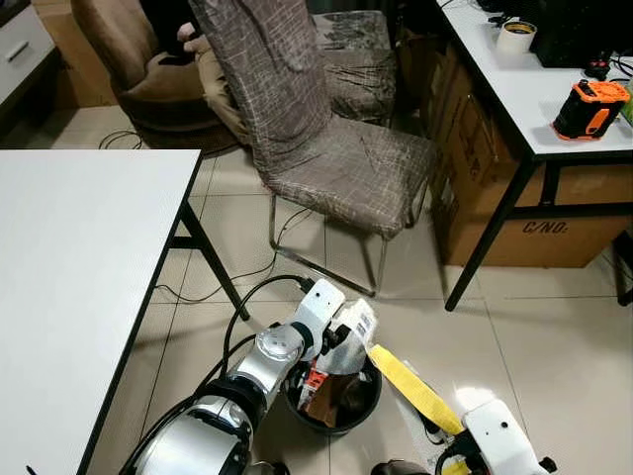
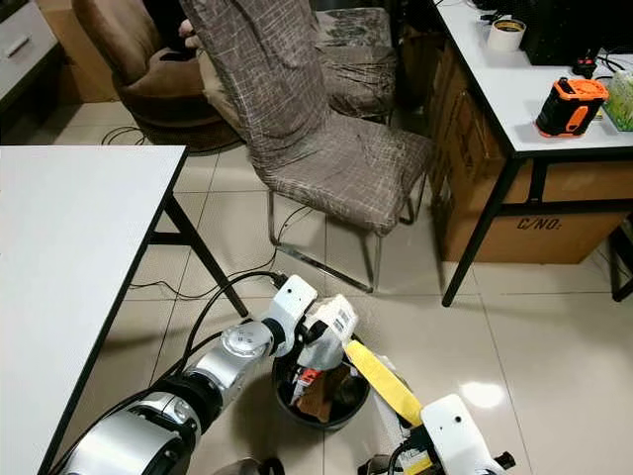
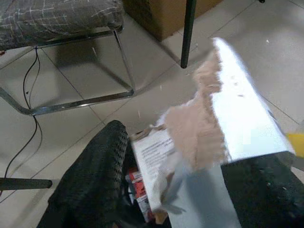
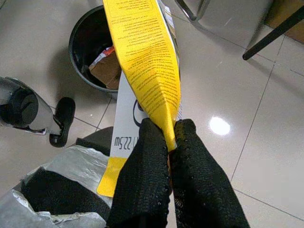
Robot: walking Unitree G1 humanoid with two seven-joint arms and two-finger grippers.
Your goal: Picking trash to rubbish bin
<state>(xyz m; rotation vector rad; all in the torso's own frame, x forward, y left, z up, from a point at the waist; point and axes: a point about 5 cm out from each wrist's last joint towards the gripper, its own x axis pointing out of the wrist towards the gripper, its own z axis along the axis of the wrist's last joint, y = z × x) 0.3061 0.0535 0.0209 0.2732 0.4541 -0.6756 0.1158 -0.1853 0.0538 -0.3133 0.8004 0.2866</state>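
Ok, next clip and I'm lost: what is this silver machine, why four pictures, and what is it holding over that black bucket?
It is a humanoid robot looking down at its own two silver arms. The two wide pictures come from its head cameras and show the same room. The two close pictures come from cameras on each wrist, looking along that gripper's black fingers.

The black bucket is a small rubbish bin on the tiled floor, already holding some trash. The left gripper holds a torn white cardboard box with a printed label at the bin's rim. The right gripper is clamped on a long yellow package that slants up toward the bin.

Around them: a white table on the robot's left, a fabric-covered chair ahead, and a desk on the right carrying an orange tool and a tape roll.
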